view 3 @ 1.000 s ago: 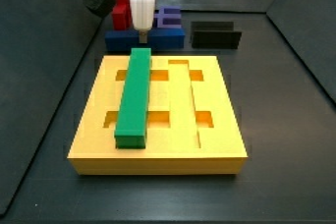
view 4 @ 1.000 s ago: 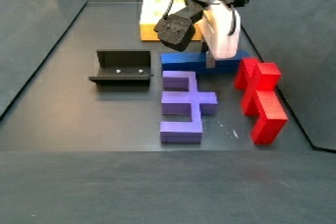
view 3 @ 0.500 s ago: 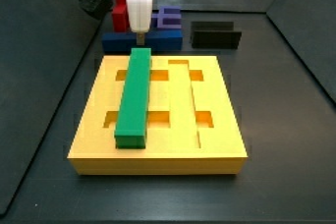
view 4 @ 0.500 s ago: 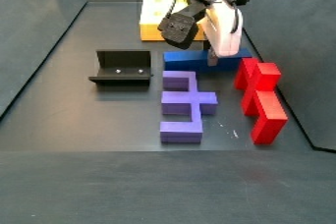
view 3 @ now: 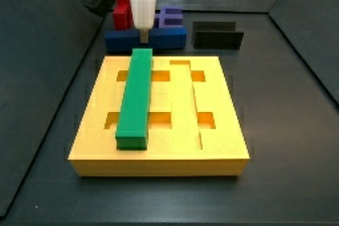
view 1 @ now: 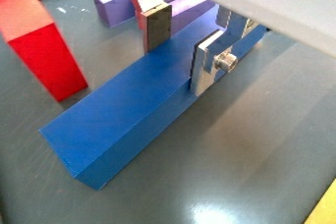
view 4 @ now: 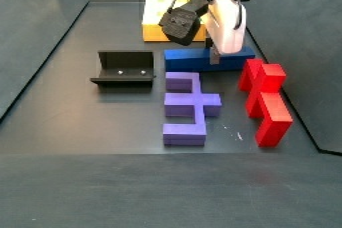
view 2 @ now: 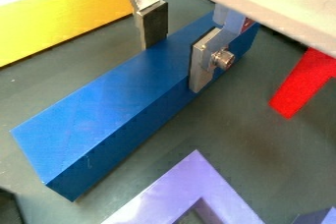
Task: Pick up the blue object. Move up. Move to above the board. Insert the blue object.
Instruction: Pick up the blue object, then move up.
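claw [view 1: 184, 43]: low over the desk [view 4: 80, 162], its two plates straddling the blue bar [view 1: 138, 105] across its width near its middle; pads sit closed on the bar's sides.
blue bar: just leaving the desk, between the yellow board [view 3: 162, 111] and the purple block [view 4: 185, 107], red block [view 4: 265, 100] just beside.
board: green bar [view 3: 135, 96] already seated in one groove; neighbouring groove open.
step in hand: pick-up, claw already closed on the bar, lift starting.
next move calls for: a straight lift keeping the long bar level.
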Motion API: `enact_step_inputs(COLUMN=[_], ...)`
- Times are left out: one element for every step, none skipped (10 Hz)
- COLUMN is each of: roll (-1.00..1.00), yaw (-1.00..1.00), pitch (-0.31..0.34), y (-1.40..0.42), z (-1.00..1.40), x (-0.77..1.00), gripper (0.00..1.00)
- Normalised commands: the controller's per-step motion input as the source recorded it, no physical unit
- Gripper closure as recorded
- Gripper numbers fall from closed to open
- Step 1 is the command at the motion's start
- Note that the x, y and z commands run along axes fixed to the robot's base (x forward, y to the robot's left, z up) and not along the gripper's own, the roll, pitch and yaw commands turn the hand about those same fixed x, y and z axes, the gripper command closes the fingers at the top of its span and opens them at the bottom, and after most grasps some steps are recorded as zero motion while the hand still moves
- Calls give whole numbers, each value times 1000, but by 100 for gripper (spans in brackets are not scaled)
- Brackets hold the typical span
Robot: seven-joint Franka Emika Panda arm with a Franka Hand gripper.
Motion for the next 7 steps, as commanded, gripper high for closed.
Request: enact_step_inputs(roll=[0, 0, 0, 0, -12, -27, -48], yaw=[0, 0, 0, 0, 30, 33, 23], pitch=[0, 0, 0, 0, 7, 20, -2], y=[0, 0, 0, 0, -12, -24, -10], z=[0, 0, 0, 833, 817, 610, 293], x=[0, 0, 0, 0, -11, -48, -34], gripper=[100, 100, 100, 100, 100, 100, 100])
